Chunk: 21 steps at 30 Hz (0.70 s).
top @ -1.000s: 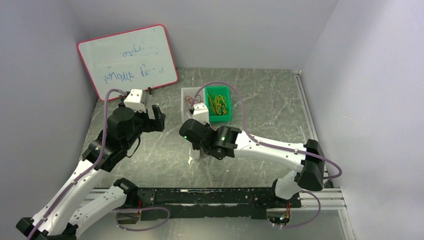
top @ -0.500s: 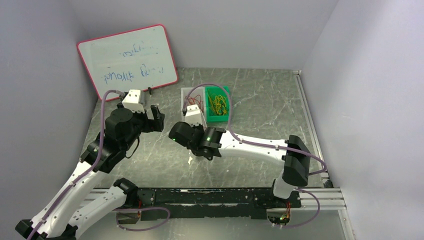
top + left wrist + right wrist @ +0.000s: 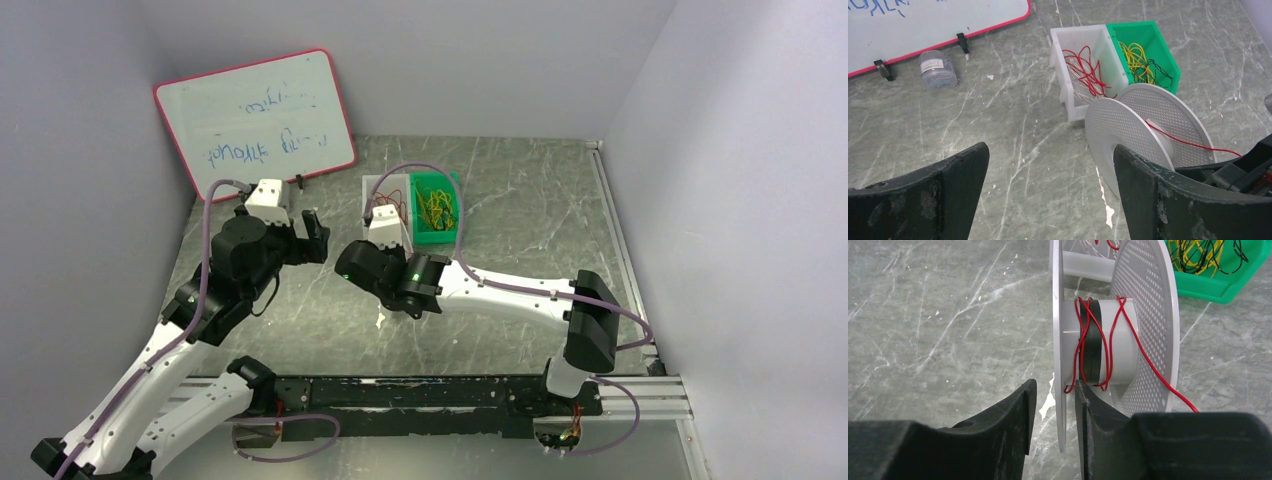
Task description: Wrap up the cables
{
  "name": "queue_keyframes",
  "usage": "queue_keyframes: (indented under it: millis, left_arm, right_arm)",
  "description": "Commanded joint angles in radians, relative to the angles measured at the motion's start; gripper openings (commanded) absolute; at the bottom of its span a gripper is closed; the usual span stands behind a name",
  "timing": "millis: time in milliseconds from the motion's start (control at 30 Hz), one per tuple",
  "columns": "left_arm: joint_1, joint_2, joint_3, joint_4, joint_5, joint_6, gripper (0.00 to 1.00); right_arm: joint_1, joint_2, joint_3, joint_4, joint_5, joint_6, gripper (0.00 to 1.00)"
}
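Thin red cable (image 3: pixel 1088 340): a few slack, crossed turns on the hub of the white perforated plastic spool (image 3: pixel 1148 315), tail trailing toward the right arm. Spare red cables (image 3: pixel 1088 70) in a white plastic bin (image 3: pixel 1068 40), yellow cables (image 3: pixel 1138 55) in a green plastic bin (image 3: pixel 1161 42), just behind. Right tool (image 3: pixel 1054 387) narrow, straddling the near flange, gaps showing, no clamp. Left tool (image 3: pixel 1050 150) wide, empty, well apart. Risk: spool on edge rolls or tips; slack turns slide off. Open grey marbled worktop (image 3: pixel 923 315) leftward; bins crowd the far side.
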Motion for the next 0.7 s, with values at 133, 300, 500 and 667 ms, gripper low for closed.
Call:
queue_keyframes:
  millis: [133, 300, 500, 667]
  left_arm:
    - [0.006, 0.002, 0.02, 0.007, 0.029, 0.002, 0.98]
    - [0.008, 0.007, 0.019, 0.016, 0.076, -0.021, 0.98]
    - [0.006, 0.026, 0.018, 0.014, 0.156, -0.064, 0.98]
    - [0.006, 0.046, 0.026, 0.024, 0.257, -0.121, 0.98]
  right_arm:
    - [0.005, -0.048, 0.015, 0.034, 0.042, -0.009, 0.51]
    - [0.004, -0.091, 0.012, 0.046, 0.044, -0.032, 0.53]
    - [0.004, -0.167, -0.033, 0.063, 0.087, -0.049, 0.54]
    - [0.003, -0.243, -0.087, 0.061, 0.164, -0.064, 0.54]
